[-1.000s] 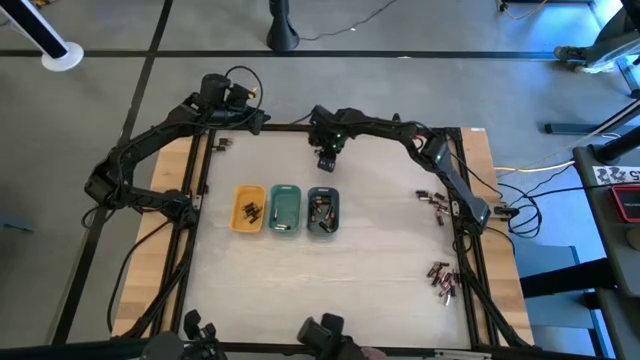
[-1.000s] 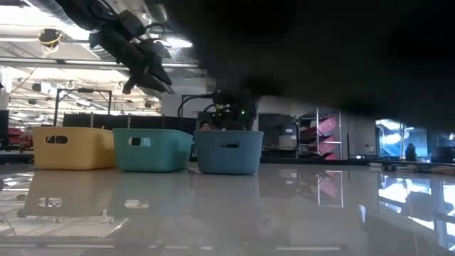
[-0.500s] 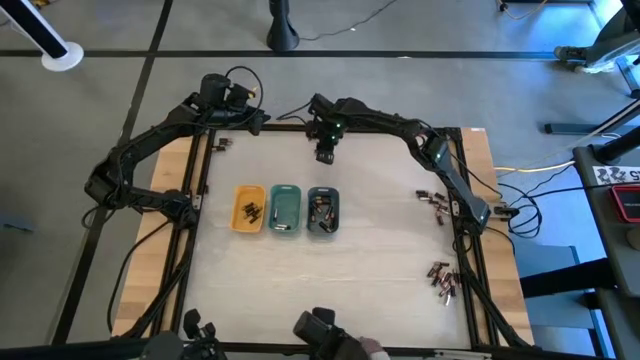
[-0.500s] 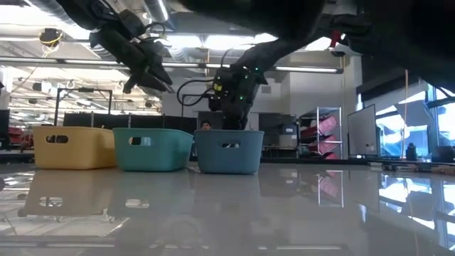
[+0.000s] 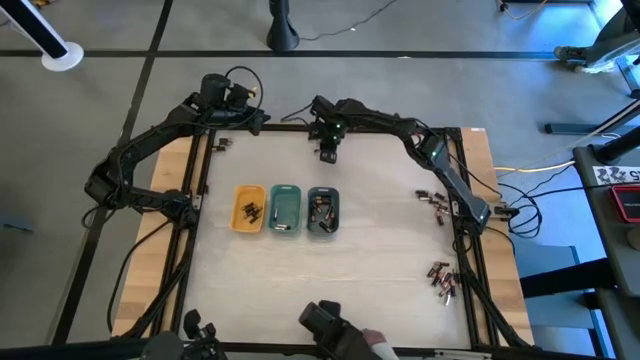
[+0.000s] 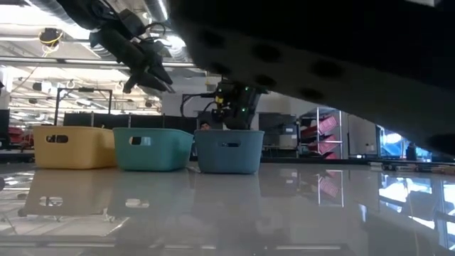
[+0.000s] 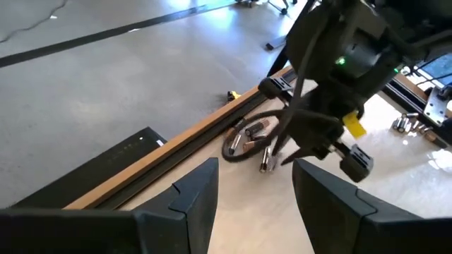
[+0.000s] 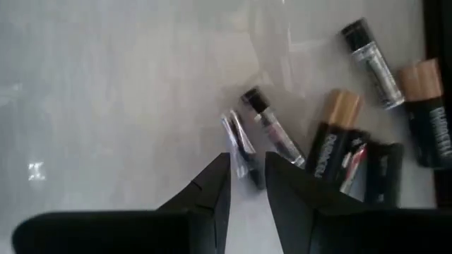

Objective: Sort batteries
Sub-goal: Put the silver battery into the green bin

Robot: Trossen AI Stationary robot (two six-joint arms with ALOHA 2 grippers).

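Note:
Three small trays stand in a row at mid-table: yellow (image 5: 248,209), teal (image 5: 285,209) and grey-blue (image 5: 322,211), each with batteries inside. My right gripper (image 5: 327,153) (image 8: 247,176) reaches down over a loose cluster of batteries (image 8: 353,141) by the table's far edge, part open around one slim battery (image 8: 239,144). My left gripper (image 7: 254,204) (image 5: 248,121) hangs open above the far left corner with nothing between its fingers. More batteries lie at the right edge (image 5: 434,200) and the near right (image 5: 442,279). My right gripper has one end of the slim battery (image 8: 247,169) between its two fingertips, coming steeply from above. The rest of the battery sticks out beyond the fingers, away from the cluster. Whether it is clear of the table does not show.
A few batteries lie at the far left corner (image 5: 222,145). A person's hand with a dark object (image 5: 335,335) is at the near edge and blocks much of the low view. Bare tabletop (image 5: 330,285) lies between the trays and the near edge.
My right gripper has shifted a little toward the table's far edge, away from the grey-blue tray. The dark object at the near edge blocks more of the low view again.

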